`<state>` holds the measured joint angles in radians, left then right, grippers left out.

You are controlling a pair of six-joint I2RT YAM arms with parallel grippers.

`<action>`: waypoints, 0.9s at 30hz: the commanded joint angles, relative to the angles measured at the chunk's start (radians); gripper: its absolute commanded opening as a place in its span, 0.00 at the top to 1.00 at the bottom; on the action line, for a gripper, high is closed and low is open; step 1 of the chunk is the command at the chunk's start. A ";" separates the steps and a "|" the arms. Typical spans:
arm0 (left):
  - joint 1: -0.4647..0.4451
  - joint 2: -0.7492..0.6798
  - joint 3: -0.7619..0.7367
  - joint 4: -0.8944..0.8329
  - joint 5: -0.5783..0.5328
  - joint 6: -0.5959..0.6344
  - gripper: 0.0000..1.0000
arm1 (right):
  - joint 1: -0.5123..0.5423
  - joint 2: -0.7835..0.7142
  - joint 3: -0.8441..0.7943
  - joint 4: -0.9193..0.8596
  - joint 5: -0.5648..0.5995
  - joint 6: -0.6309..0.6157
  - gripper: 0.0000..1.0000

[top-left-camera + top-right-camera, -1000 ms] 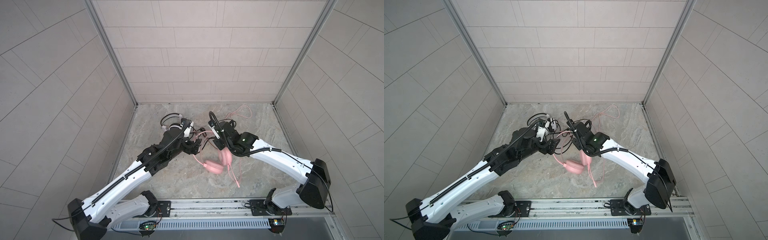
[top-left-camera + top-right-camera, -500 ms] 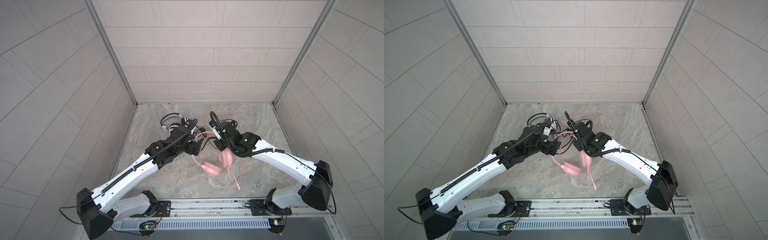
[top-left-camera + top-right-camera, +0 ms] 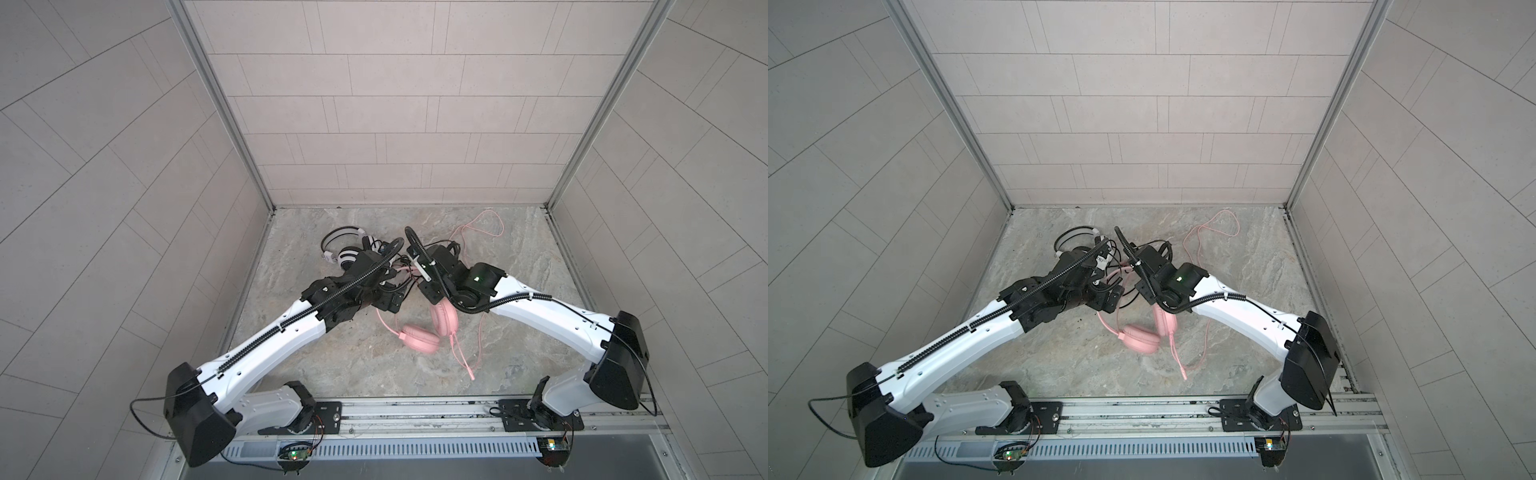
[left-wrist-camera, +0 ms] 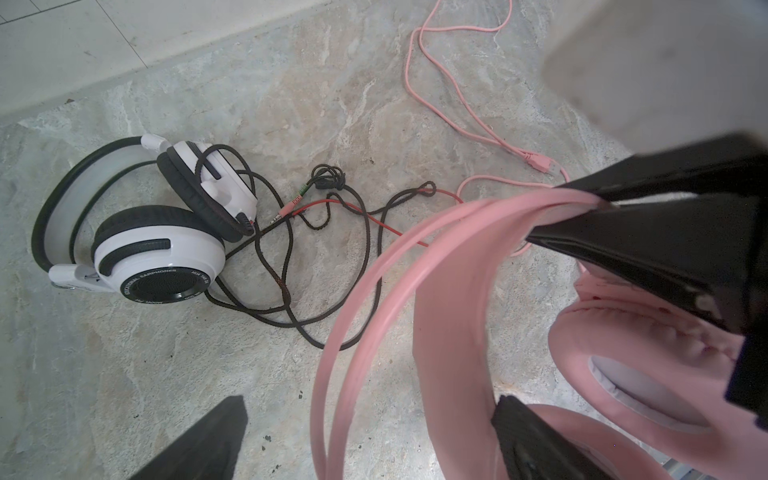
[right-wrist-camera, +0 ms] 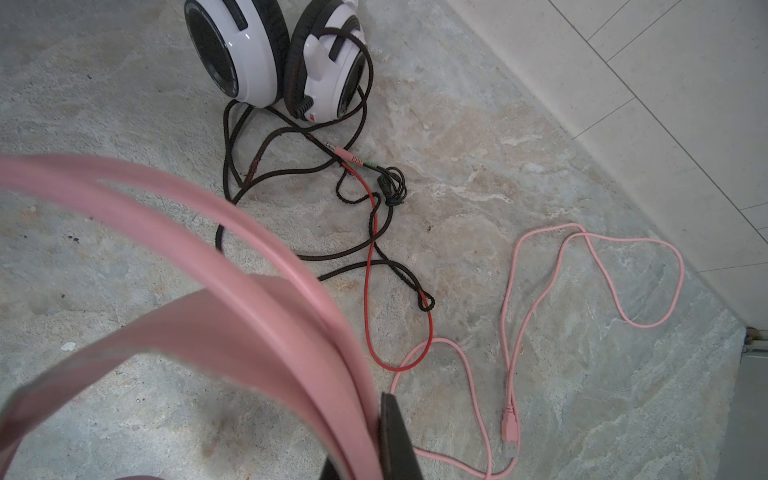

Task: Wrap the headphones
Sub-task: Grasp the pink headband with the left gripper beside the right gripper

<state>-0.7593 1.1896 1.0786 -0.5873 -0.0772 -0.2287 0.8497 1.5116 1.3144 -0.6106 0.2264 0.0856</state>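
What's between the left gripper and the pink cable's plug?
The pink headband, clamped by the right gripper, arcs across the line from the open left gripper to the plug. Loops of the black cable and a red wire lie just beside that path.

Bare stone tabletop [image 3: 374, 374] gives open passage along the near rail and on the right side. The middle is cluttered. Black cable [image 4: 286, 286] sprawls in loops between the white-and-black headset [image 4: 158, 253] and the pink headset [image 4: 449, 332], and pink cable [image 5: 510, 428] loops toward the far wall.

A marbled grey tabletop [image 3: 519, 361] sits between pale tiled walls [image 3: 395, 124].
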 commanded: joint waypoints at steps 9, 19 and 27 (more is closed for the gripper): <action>0.002 -0.015 0.017 0.023 -0.002 -0.010 0.00 | 0.017 0.005 0.031 0.031 -0.001 0.004 0.98; 0.002 0.086 0.030 0.004 -0.112 0.004 0.00 | 0.029 -0.021 0.009 0.070 -0.097 -0.012 0.98; 0.002 0.115 0.029 0.003 -0.149 0.005 0.34 | 0.034 -0.021 0.004 0.092 -0.125 -0.018 0.97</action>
<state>-0.7593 1.3029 1.0786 -0.5804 -0.1822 -0.2253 0.8726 1.5299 1.3144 -0.5495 0.1246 0.0750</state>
